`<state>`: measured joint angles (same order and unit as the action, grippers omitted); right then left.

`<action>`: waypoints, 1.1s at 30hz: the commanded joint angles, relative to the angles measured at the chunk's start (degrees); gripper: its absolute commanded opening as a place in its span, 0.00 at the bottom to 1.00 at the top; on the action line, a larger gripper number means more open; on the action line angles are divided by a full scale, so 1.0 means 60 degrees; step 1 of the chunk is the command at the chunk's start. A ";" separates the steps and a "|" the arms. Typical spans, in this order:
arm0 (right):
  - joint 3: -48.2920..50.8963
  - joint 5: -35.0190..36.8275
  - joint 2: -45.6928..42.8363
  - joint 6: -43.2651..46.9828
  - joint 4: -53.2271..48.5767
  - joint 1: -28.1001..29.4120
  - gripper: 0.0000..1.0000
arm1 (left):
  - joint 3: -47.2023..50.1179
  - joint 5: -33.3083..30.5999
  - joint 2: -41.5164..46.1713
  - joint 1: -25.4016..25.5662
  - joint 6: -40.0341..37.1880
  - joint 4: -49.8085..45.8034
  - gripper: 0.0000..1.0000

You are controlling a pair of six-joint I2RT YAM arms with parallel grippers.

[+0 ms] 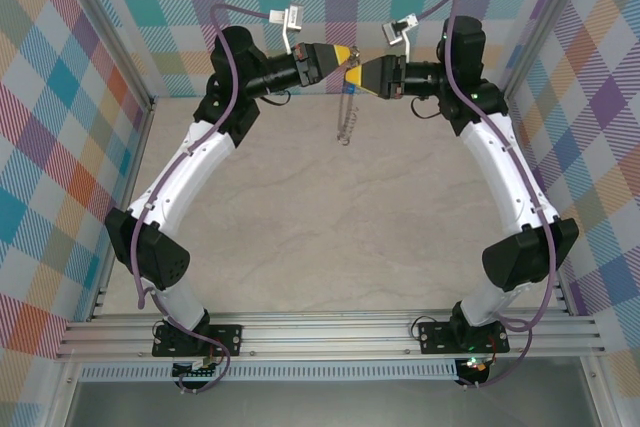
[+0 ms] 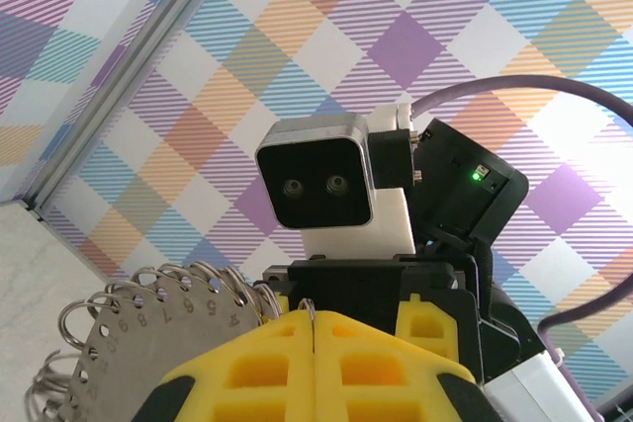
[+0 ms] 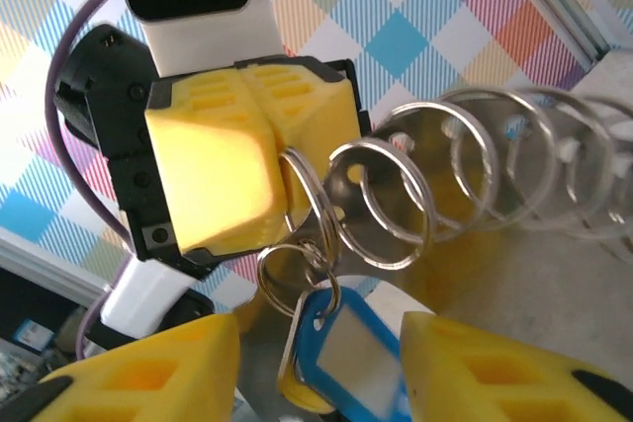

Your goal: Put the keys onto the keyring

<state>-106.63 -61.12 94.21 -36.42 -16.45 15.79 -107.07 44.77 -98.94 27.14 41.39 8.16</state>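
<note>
Grippers number two, keyring one, key one. The keyring (image 3: 465, 160) is a flat numbered metal strip strung with at least five split rings (image 3: 381, 205). From above, it hangs just below where both arms meet. The left gripper (image 3: 267, 170) is clamped tight on the keyring's end ring, its yellow fingers pressed together and hiding that end. Just below that ring the key (image 3: 341, 358), blue-headed, dangles on its own small loop between the right gripper's (image 3: 318, 333) widely spread fingers. Whether they touch it I cannot tell. Behind the keyring, in the left wrist view, sit a wrist camera (image 2: 326, 190) and a checked wall (image 2: 297, 46). Beneath the keyring lies a pale table (image 1: 330, 217).
</note>
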 commanded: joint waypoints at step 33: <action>-0.1338 0.0297 0.0734 -0.2018 0.2481 -0.0204 0.42 | -0.0364 0.0188 0.0084 0.0083 0.0718 0.1614 0.00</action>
<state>-113.25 -58.57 98.43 -48.69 -3.03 14.04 -106.96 45.52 -98.94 27.24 45.47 13.74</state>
